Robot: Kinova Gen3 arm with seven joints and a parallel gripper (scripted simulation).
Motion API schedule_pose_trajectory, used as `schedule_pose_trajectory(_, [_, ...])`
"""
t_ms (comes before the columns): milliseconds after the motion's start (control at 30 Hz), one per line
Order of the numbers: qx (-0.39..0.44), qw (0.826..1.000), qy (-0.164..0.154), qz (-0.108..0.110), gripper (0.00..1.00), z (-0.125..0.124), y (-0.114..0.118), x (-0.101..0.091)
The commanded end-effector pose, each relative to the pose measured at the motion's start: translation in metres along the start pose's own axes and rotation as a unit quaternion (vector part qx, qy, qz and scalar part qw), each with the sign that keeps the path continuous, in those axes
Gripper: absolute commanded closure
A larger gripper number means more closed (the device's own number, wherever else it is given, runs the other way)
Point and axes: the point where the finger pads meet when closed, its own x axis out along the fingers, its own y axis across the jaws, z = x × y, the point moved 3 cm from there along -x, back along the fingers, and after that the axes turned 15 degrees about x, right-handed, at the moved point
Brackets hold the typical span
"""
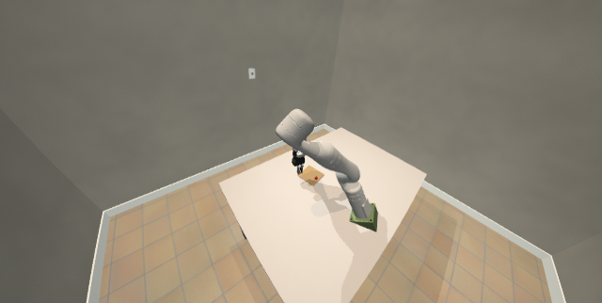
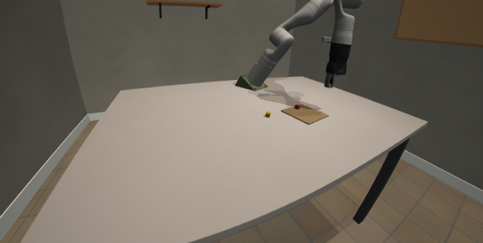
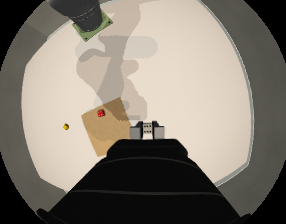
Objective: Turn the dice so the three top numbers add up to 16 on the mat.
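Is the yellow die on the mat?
No, in the exterior view the yellow die sits on the bare table, apart from the mat.
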Motion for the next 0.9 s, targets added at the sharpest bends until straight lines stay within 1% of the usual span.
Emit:
schedule_pose_trajectory(0, [-0.006, 1.000, 0.002, 0.004, 0.66, 0.010, -0.013, -0.002])
schedule_pose_trajectory(133, [-0.043, 0.999, 0.001, 0.004, 0.66, 0.029, -0.046, -0.004])
schedule_pose_trajectory(200, [-0.043, 0.999, 0.001, 0.004, 0.66, 0.029, -0.046, -0.004])
schedule_pose_trajectory(333, [-0.081, 0.997, 0.001, 0.004, 0.66, 0.044, -0.080, -0.004])
schedule_pose_trajectory(433, [-0.100, 0.995, 0.002, 0.005, 0.66, 0.051, -0.098, -0.003])
schedule_pose_trajectory(533, [-0.108, 0.994, 0.002, 0.005, 0.66, 0.054, -0.105, -0.002])
schedule_pose_trajectory(867, [-0.109, 0.994, 0.002, 0.005, 0.66, 0.054, -0.106, -0.002])
